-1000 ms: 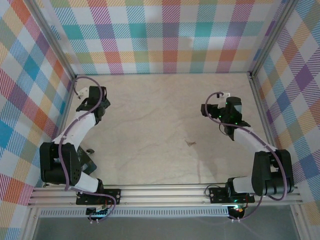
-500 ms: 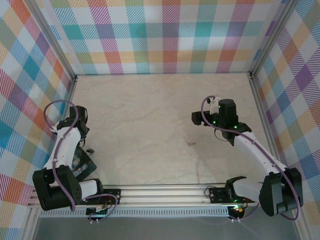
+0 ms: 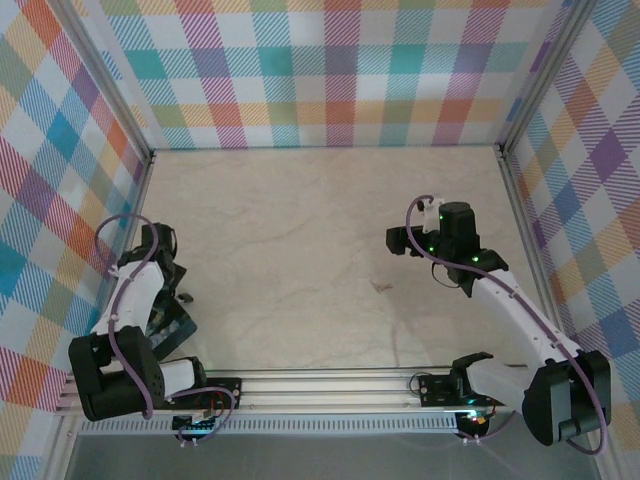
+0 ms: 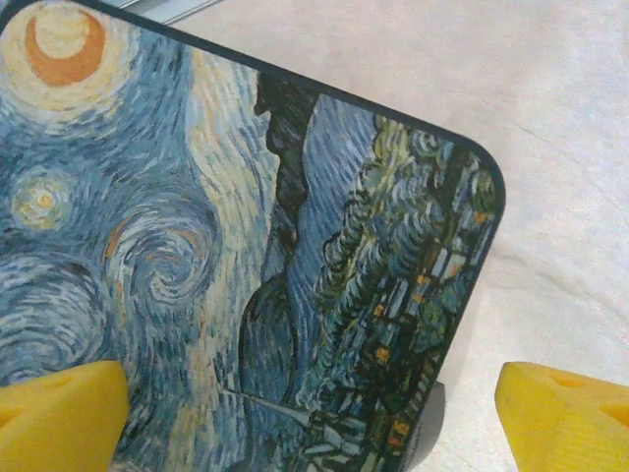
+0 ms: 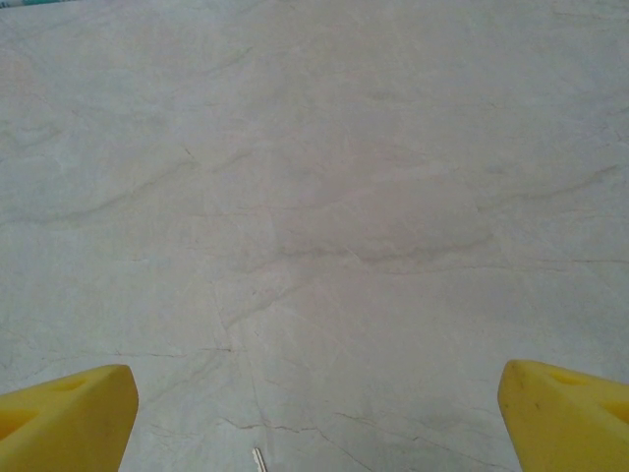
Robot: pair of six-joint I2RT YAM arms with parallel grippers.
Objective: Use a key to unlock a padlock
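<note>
Padlock point(image 3: 186, 296) is a tiny dark speck on the pale marbled table point(image 3: 300, 210), close to the left edge and toward the near-left corner. It lies just beside the left arm and the rectangular box point(image 3: 172, 325) with the blue swirling starry-night print. From above it is too small to tell how its shackle stands. The key point(image 3: 380, 287) is a thin silvery sliver lying flat on bare tabletop right of the middle, well apart from the padlock and the box, nearer the near edge than the far one. The left gripper point(image 4: 314, 421) hangs over the box, its yellow fingertips point(image 4: 59, 413) spread wide at the two lower corners of its wrist view. Nothing is between them but the printed lid below. One rounded corner of the box points to the table's bare surface, and a small grey shape peeks out from the box's right edge, well away from that corner; what it is cannot be told. The right gripper point(image 5: 314, 421) hovers above the table right of centre, beyond the key, and is likewise wide apart and empty. In its wrist view a thin silvery tip, apparently the key's end, shows at the bottom edge between the fingers, touching neither. Chequered pastel walls point(image 3: 330, 70) close in the table on three sides.
</note>
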